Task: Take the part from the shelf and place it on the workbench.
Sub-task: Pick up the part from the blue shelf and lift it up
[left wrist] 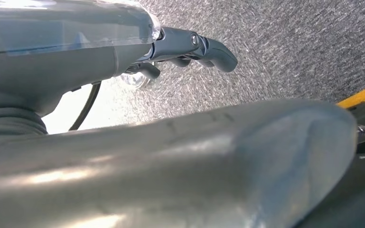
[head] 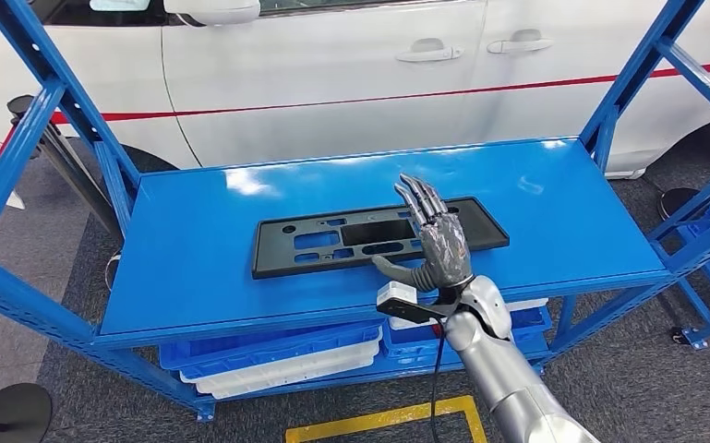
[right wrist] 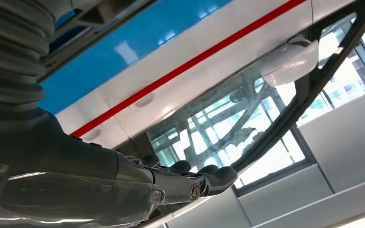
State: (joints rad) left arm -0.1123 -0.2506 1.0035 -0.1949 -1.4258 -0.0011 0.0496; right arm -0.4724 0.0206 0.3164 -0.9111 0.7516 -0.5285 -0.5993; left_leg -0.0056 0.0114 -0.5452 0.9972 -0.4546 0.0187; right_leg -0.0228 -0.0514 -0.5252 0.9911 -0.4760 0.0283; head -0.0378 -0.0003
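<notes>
the part (head: 376, 236), a long flat black plastic panel with rectangular cut-outs, lies flat on the blue shelf (head: 203, 277), about midway between the shelf's left and right ends and a little nearer its front edge than its back edge. the right hand (head: 436, 242) reaches in over the front edge and lies above the right half of the part, fingers stretched forward and slightly spread, thumb out to the side; it grips nothing, and i cannot tell if it touches the part. in the left wrist view the left hand (left wrist: 171, 50) hangs over grey carpet, fingers loosely extended and holding nothing. under the shelf, blue and white bins (head: 277, 355) sit on a lower level. a white car (head: 351, 74) with a red stripe stands behind the shelf.
</notes>
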